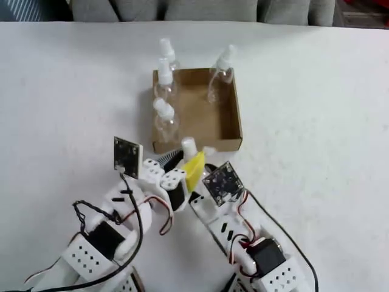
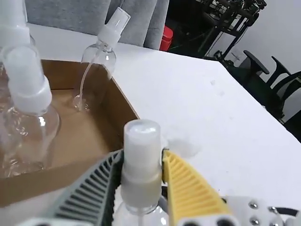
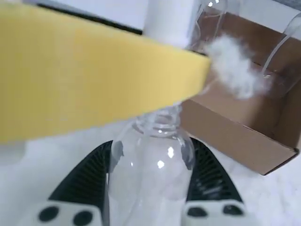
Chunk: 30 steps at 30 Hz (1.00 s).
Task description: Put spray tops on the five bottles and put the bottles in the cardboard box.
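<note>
Spray top point(image 2: 141, 141) is pinched in my left pincer point(image 2: 142, 160) atop the bottle point(image 3: 150, 183), right pincer point(image 3: 151, 149) clamping its body just beside the cardboard box point(image 3: 235, 127). I'd twist slowly, keeping it upright.

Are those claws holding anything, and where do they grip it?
Yes, one bottle: the right gripper clasps its clear body, while the left gripper pinches its white spray top.

Swivel chairs point(image 2: 275, 87) and equipment racks point(image 2: 225, 21) suggest an office.
</note>
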Each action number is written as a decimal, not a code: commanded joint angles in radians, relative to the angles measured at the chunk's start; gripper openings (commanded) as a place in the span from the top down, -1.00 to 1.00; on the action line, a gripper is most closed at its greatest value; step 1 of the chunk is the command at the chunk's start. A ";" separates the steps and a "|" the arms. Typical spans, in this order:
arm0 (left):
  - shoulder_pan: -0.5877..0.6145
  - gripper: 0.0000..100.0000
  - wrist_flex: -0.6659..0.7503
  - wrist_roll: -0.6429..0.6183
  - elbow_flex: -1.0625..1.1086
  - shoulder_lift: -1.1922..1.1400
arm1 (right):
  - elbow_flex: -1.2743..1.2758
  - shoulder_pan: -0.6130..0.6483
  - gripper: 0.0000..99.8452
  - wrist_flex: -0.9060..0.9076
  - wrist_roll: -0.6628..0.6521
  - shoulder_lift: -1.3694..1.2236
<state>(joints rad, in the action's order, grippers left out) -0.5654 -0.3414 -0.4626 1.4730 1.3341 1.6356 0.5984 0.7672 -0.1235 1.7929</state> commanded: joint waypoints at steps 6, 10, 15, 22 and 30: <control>-0.012 0.95 0.018 0.015 0.003 0.015 | -0.034 -0.016 0.97 -0.015 -0.009 0.012; -0.005 0.71 0.011 0.011 0.003 0.015 | -0.034 -0.016 0.97 -0.015 -0.009 0.012; -0.005 0.43 0.011 0.008 0.018 0.015 | -0.034 -0.016 0.97 -0.015 -0.009 0.012; 0.030 0.41 0.017 0.014 0.017 0.016 | -0.034 -0.016 0.97 -0.015 -0.009 0.012; 0.039 0.40 0.009 0.015 -0.005 0.016 | -0.034 -0.061 0.97 -0.022 -0.006 0.012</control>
<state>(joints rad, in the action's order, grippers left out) -0.5424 -0.3414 -0.4580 1.5021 1.3326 1.6341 0.5754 0.7672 -0.1220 1.7944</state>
